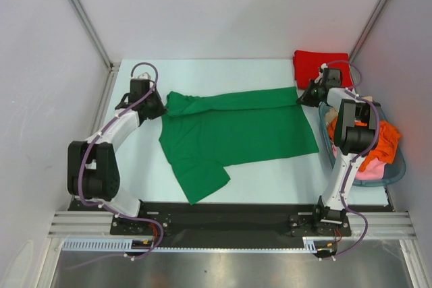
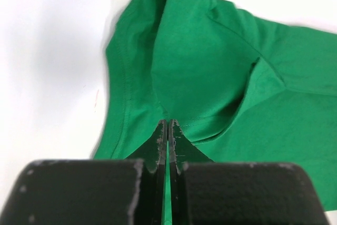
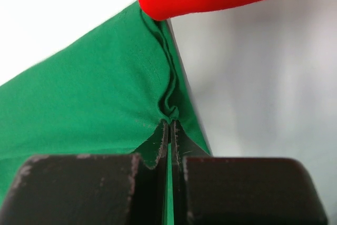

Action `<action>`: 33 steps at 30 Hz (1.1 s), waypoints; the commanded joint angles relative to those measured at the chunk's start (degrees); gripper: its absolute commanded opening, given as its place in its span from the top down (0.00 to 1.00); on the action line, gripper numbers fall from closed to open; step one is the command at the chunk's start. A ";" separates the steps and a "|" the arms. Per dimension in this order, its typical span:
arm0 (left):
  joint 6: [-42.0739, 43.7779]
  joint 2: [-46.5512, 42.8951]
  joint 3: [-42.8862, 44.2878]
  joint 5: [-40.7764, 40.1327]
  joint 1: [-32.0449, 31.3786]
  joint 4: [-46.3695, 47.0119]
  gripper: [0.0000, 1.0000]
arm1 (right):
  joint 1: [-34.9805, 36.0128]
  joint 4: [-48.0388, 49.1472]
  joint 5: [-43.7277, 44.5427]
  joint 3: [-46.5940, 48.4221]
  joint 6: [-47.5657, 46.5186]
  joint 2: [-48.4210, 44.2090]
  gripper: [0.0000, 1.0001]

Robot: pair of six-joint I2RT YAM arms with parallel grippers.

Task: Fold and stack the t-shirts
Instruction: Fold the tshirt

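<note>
On the pale tabletop (image 1: 270, 180) the green shirt (image 1: 236, 133) lies spread between the arms. It is soft matte knit, its far edge folded over in a narrow band and one short sleeve splayed toward the near edge. The left tool (image 2: 167, 130) is pinched tight on the shirt's left end, with a sliver of green between the black fingers; a stitched hem curves just beyond. The right tool (image 3: 169, 127) is likewise clamped on the far right corner, the cloth puckered into a small ridge at the tips. The red shirt (image 1: 320, 65) sits folded — a rounded block — just beside that corner. Orange cloth (image 1: 386, 136) and pink cloth (image 1: 371, 172) fill a translucent bin (image 1: 399, 170) at the right.
</note>
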 commanded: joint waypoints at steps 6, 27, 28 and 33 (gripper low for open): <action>-0.37 -4.66 -3.50 -2.37 0.12 0.27 1.00 | -0.49 0.83 1.82 1.91 -1.15 -0.69 1.00; -5.29 -4.39 -10.72 4.67 -3.57 6.25 1.00 | 0.56 0.74 3.75 1.91 -2.03 -0.42 0.97; -5.65 -4.48 -10.98 4.76 -3.75 6.60 1.00 | 0.56 0.74 3.75 1.82 -2.12 -0.60 0.97; -5.48 -6.15 -11.86 2.05 -3.84 6.08 1.00 | 0.65 0.65 3.93 1.91 -2.03 -0.60 0.95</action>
